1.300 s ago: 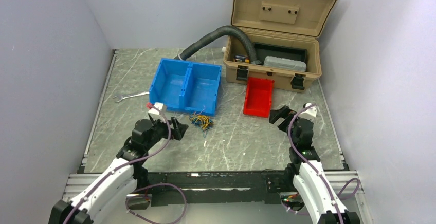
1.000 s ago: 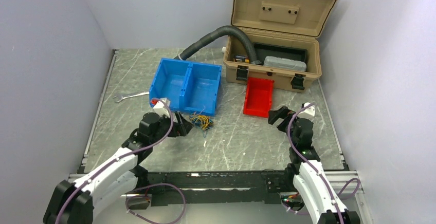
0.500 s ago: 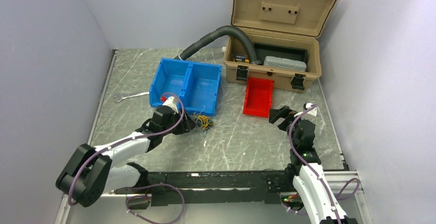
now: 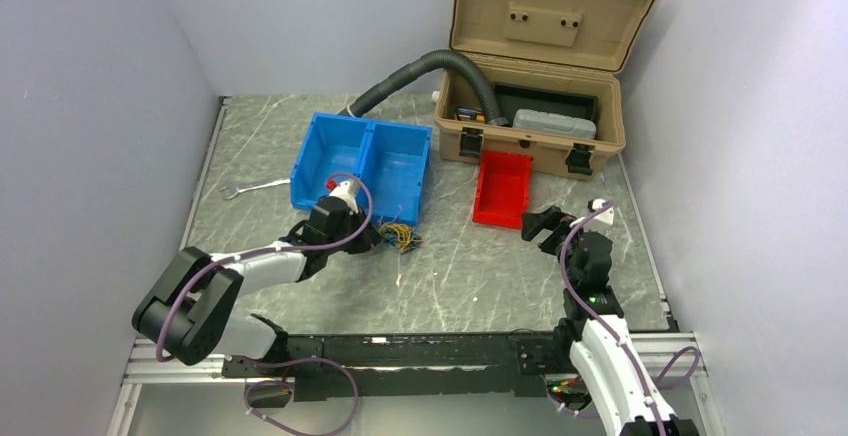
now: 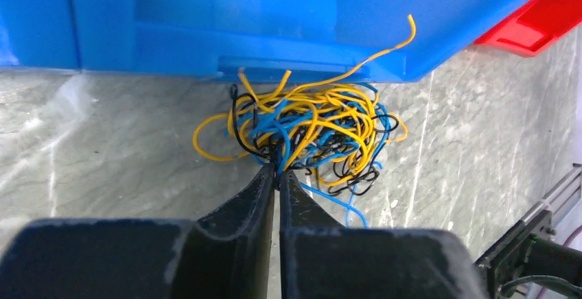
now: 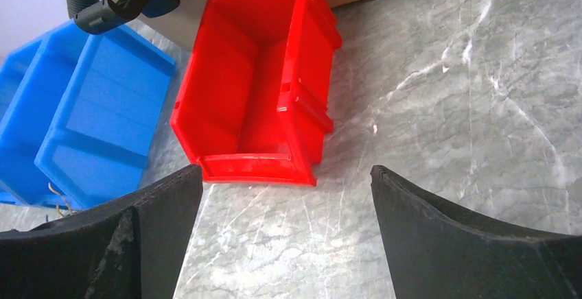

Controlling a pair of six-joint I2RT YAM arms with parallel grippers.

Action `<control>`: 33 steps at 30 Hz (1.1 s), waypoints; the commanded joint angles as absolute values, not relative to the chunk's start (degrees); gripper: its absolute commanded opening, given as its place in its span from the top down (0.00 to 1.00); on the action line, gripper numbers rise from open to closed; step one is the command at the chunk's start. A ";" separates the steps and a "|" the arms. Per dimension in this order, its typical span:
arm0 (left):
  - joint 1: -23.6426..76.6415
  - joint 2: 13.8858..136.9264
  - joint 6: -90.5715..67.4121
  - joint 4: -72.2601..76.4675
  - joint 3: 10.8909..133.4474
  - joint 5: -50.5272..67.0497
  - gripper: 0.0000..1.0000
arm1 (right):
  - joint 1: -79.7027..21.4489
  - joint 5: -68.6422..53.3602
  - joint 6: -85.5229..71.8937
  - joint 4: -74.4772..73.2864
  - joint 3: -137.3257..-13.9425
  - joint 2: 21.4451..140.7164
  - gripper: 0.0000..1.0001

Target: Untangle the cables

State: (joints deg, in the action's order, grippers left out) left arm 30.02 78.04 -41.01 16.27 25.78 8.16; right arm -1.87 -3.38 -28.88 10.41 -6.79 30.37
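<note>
We see the cables [image 5: 309,131] as one small tangle of yellow-orange, blue and black strands, lying on the grey marbled table [image 4: 480,276] just in front of the near wall of the blue bin [image 4: 362,164], below its right compartment. Some strands touch this wall, and one yellow end rises in front of it. The left gripper [image 5: 278,172] is low at the table and reaches from the left into the near edge of the tangle. Its two fingers stand almost together, with only a narrow slit between them, and a few strands go into this slit at the tips – so it is clamped on the cables. How many strands it holds we cannot tell. The right gripper [image 4: 540,224] is well apart from the tangle, on the right side of the table, and its jaws are wide apart with nothing between them. In the right wrist view it points to the red bin [image 6: 257,86], which lies tilted just in front of the open tan case [image 4: 535,66]. A thick grey hose [image 4: 420,66] goes in a bow from the case to the table behind the blue bin. A small wrench [image 4: 255,188] lies flat on the table, left of the blue bin and near to it.
</note>
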 commanded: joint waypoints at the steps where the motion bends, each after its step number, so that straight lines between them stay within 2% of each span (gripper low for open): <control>1: 30.95 76.21 -35.33 19.83 27.70 12.86 1.00 | -2.04 -6.16 -27.57 14.34 -8.09 31.79 0.06; 7: 32.66 72.83 -24.87 11.81 31.22 22.63 1.00 | -5.85 -7.23 -24.67 15.93 -9.03 33.95 0.02; 14: 35.59 68.53 -16.14 5.81 35.08 22.98 1.00 | -22.06 6.00 -19.77 12.95 -14.18 39.24 0.01; 17: 36.68 70.11 -13.97 5.09 37.54 23.48 1.00 | -26.82 7.57 -18.57 11.99 -17.17 43.32 0.00; 23: 37.75 74.62 -8.94 6.58 40.26 20.76 1.00 | -28.08 -5.12 -17.12 20.55 -15.39 47.18 0.04; 25: 37.76 76.83 -7.88 6.91 40.72 22.21 1.00 | -28.09 -9.50 -15.47 22.43 -15.06 48.02 0.12; 33: 38.14 74.32 -8.67 17.70 35.17 30.51 1.00 | -28.44 -22.59 -10.75 24.07 -18.61 56.04 0.17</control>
State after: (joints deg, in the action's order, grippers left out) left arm 37.65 77.76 -9.87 8.86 37.08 24.86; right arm -27.88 -13.80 -14.57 19.92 -15.40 52.69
